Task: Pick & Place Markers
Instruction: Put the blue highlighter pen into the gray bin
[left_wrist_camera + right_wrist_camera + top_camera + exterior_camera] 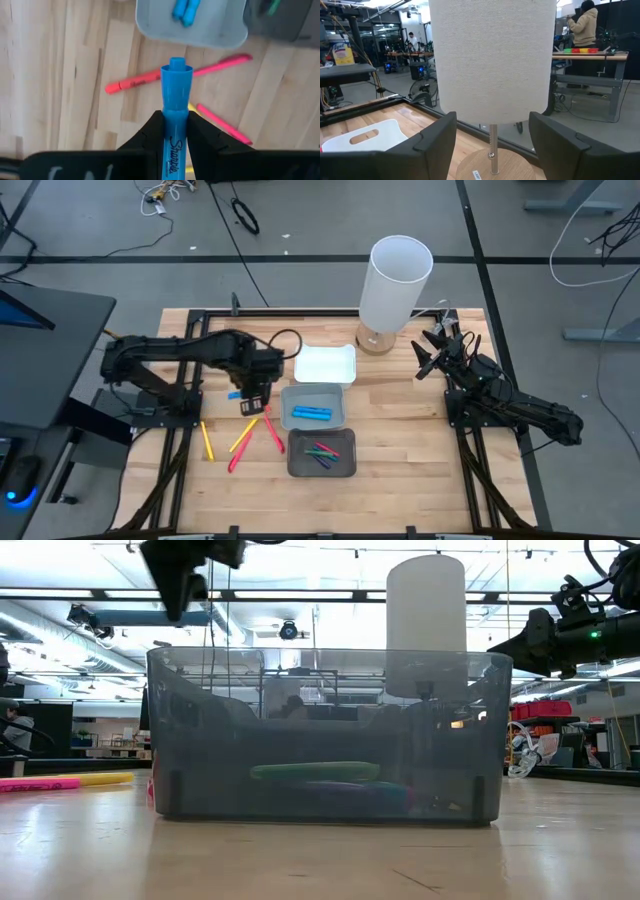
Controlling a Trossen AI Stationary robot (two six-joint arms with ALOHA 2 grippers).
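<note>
My left gripper (252,396) hangs over the table left of the light grey tray (316,392), shut on a blue marker (175,85). Two blue markers (311,413) lie in that tray. Green and purple markers (322,452) lie in the dark grey tray (300,465) nearer the front. Pink markers (273,430) and yellow markers (207,440) lie flat on the wood below and beside the left gripper. My right gripper (495,150) stands open at the back right, level, facing the lamp (395,290). My left gripper pinches the blue marker's barrel (174,131) between its two fingers (152,132), coming from above and pointing down. The fingers lie across the marker. Its capped end (176,75) sticks out past them, and the marker is lifted clear of the table.
A white tray (325,364) sits behind the light grey one. The lamp with its tall white shade stands on a round wooden base at the back, close in front of the right gripper. Bare wood lies toward the table's front and right.
</note>
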